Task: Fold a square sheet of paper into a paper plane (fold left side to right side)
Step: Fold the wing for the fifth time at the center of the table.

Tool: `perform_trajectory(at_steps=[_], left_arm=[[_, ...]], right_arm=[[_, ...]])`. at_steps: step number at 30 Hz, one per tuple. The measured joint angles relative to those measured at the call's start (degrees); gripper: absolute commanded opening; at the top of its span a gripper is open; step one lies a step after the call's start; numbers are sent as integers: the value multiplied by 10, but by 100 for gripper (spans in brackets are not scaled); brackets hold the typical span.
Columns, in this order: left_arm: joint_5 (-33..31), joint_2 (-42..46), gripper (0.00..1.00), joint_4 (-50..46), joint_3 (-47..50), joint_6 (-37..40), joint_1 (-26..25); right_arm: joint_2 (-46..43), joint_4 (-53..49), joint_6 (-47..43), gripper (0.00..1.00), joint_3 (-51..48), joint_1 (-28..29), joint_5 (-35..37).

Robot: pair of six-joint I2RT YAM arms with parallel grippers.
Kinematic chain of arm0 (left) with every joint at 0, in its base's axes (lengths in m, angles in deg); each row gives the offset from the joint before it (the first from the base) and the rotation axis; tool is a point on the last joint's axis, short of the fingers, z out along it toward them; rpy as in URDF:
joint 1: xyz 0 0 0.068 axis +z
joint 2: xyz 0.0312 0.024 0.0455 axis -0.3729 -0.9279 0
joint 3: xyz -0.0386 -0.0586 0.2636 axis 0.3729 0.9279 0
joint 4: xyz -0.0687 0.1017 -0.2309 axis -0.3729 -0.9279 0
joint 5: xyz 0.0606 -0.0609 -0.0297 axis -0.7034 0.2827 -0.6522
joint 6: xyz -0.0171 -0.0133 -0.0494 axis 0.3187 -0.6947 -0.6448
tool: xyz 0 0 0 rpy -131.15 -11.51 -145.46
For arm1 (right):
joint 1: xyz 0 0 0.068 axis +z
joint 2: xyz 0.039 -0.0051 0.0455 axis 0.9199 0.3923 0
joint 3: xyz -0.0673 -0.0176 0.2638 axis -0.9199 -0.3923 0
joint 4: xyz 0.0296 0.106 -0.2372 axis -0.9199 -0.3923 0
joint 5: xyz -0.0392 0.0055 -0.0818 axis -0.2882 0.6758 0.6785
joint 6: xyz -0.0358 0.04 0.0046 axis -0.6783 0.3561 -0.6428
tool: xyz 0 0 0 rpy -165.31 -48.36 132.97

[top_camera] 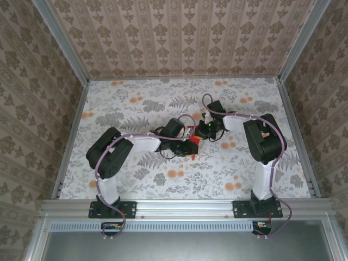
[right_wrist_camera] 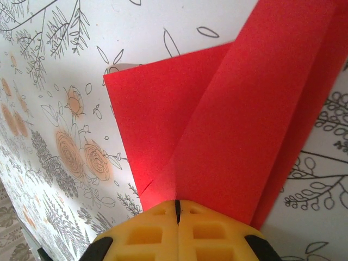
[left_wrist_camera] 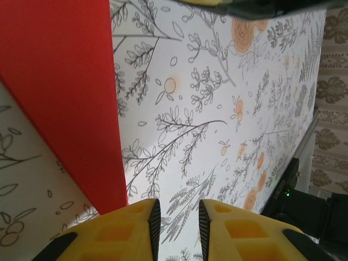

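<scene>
Left jaws: narrow gap over patterned bench [left_wrist_camera: 217, 109]
Right jaws: closed, tips on red paper [right_wrist_camera: 228, 119]
Hidden: red paper mid-bench, largely under both wrists

Bright, even light; faint soft shadow beside the square sheet of paper [right_wrist_camera: 228, 136]; blurred near edges.

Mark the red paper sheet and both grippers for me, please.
Thin bright red paper sheet [right_wrist_camera: 234, 125]: right wrist view, middle of folded flap.
Right gripper [right_wrist_camera: 176, 205]: right wrist view, between yellow fingertips.
Left gripper [left_wrist_camera: 178, 215]: left wrist view, gap between yellow fingertips.
</scene>
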Motion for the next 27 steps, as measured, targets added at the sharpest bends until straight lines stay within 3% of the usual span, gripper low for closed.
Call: perform_trajectory(at_steps=[27], left_arm=[[20, -33, 28, 27, 8, -15, -10]], right_arm=[[3, -16, -7, 2, 9, 0, 5]])
